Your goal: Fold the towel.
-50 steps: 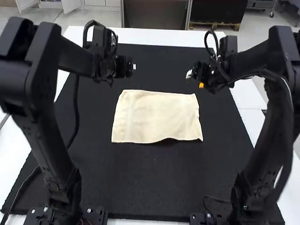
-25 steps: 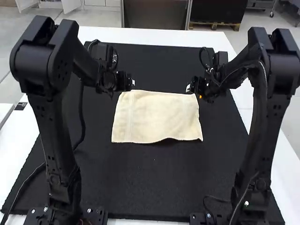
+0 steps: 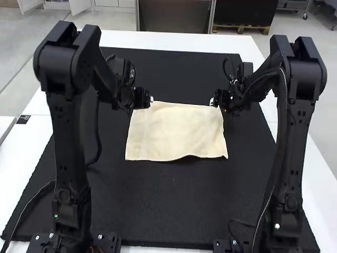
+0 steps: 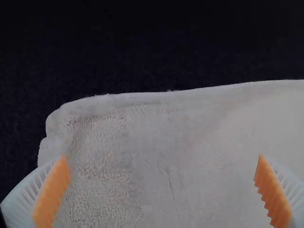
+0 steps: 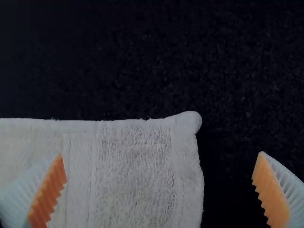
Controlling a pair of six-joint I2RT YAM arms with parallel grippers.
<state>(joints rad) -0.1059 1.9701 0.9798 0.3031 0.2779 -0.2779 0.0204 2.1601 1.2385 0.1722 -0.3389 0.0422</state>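
Working on a cream towel, spread flat on the black mat, near edge slightly rippled. Possibly doubled already, judging by stacked lips along the towel's left edge, but impossible to count layers. Holding nothing: left gripper open at the towel's far left corner, mostly over cloth; right gripper open at the towel's far right corner, straddling the side edge. Cannot tell of any contact with the towel. Likely about to pinch both far corners, then carry them toward the towel's near edge. Could come up empty by closing too high above the towel, or wrinkle its far edge by pressing too low. Could catch only the top layer, if doubled, and peel the towel open instead of folding. At the left corner, could gather a thick bunch by closing across so much cloth; at the right, could shove the side edge inward without gripping. Could also skew the fold by lifting one corner first, or drag the towel's near half by pulling too soon. Best to descend level and check both grips before lifting.
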